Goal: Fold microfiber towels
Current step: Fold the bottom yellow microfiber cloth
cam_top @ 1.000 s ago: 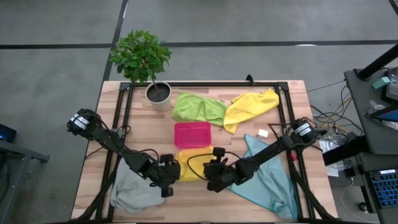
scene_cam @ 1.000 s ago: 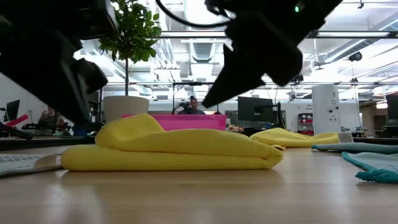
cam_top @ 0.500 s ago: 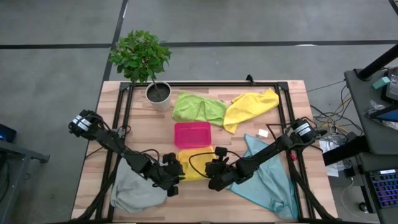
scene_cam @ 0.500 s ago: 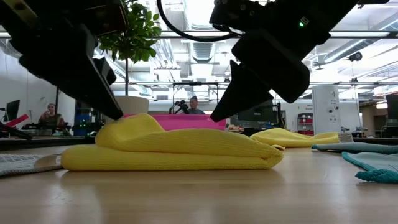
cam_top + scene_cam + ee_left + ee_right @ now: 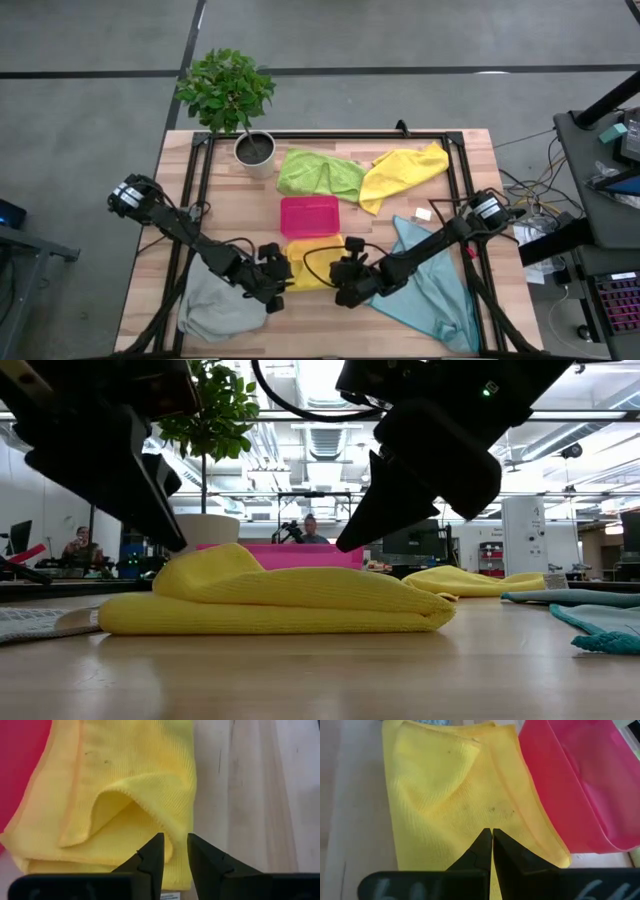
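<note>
From above I see the slatted wooden worktop on grey floor, a potted plant at its far corner. The folded yellow towel lies just in front of the pink tray, between my left gripper and right gripper; lime green towel, second yellow towel, teal-blue towel and grey towel lie spread around. At worktop level, an office with ceiling pipes, monitors and seated people shows behind. My left wrist shows jaws slightly parted over the towel's edge, holding nothing. My right wrist shows jaws pressed together above the cloth.
</note>
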Robot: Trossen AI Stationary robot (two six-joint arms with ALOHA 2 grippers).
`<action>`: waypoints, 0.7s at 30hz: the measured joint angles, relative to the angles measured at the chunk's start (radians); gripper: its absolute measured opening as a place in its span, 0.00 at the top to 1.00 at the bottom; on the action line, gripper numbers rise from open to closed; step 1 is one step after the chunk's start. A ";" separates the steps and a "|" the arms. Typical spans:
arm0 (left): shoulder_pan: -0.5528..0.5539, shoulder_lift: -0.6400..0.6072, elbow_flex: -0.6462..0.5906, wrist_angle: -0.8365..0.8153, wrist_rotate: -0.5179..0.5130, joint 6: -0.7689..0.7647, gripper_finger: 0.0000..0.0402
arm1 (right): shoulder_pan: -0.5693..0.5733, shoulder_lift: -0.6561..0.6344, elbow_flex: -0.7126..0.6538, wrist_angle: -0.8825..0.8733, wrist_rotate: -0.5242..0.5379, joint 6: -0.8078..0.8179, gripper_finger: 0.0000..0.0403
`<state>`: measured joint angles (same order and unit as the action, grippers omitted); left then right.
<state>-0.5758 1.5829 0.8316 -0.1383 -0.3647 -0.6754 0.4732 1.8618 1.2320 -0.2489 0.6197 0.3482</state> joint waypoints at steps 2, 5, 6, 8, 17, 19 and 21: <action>0.000 0.000 -0.006 -0.005 0.010 0.000 0.82 | 0.000 0.000 0.000 0.000 0.000 0.007 0.98; 0.001 0.000 -0.006 0.000 0.051 -0.003 0.82 | 0.000 0.000 0.000 0.001 0.000 0.018 0.98; 0.001 0.000 -0.006 -0.001 0.060 -0.015 0.82 | 0.000 0.000 0.000 0.003 0.001 0.025 0.98; 0.001 0.000 -0.006 0.000 0.069 -0.060 0.82 | -0.001 0.000 -0.001 0.008 0.001 0.025 0.98; 0.005 -0.001 -0.006 0.002 0.067 -0.178 0.58 | -0.007 0.001 -0.001 0.053 0.001 -0.015 0.98; 0.005 0.014 -0.006 0.009 0.040 -0.178 0.54 | -0.007 0.001 -0.003 0.053 0.001 -0.012 0.98; 0.005 0.040 -0.006 0.025 0.008 -0.175 0.53 | -0.007 0.001 -0.004 0.053 0.001 -0.012 0.98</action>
<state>-0.5705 1.6232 0.8252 -0.1135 -0.3564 -0.8503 0.4664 1.8629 1.2282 -0.1963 0.6209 0.3367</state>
